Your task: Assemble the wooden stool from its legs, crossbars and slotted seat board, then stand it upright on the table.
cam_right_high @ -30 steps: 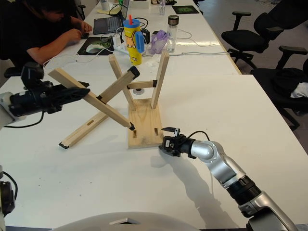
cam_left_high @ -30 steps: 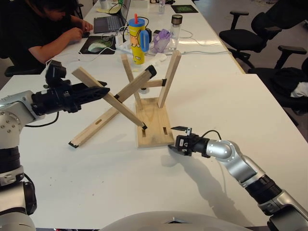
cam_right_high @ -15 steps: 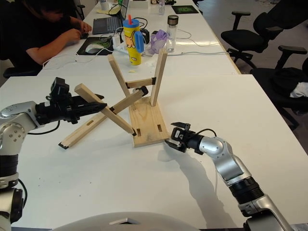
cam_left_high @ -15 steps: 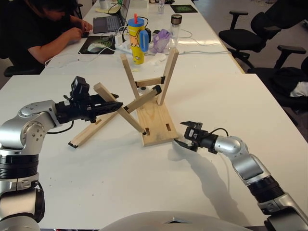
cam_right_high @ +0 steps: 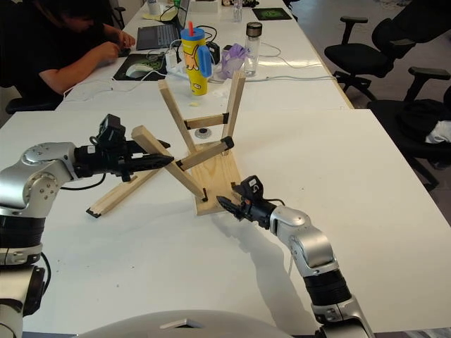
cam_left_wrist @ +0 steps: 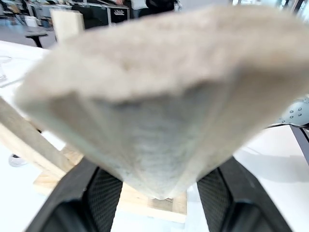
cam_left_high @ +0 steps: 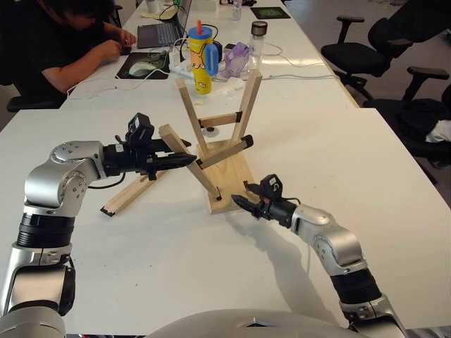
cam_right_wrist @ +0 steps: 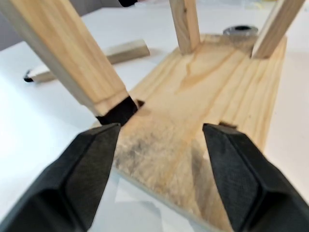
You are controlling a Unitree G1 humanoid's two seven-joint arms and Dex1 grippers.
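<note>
The slotted seat board lies flat on the table. Two legs stand up from its far end, joined by a crossbar. My left gripper is shut on a third leg, which slants down so its black tip rests at a near slot. A second crossbar runs from that leg across towards the upright pair. My right gripper is part open at the board's near edge. A loose leg lies on the table to the left.
A yellow cup, a bottle and a laptop stand on the far table, where a person sits at the left. A small grey ring lies behind the board. Office chairs are at the far right. White table stretches on both sides.
My left gripper has swung right and down with the leg, keeping its tip at the board's near slot. My right gripper has come in to the board's near edge.
</note>
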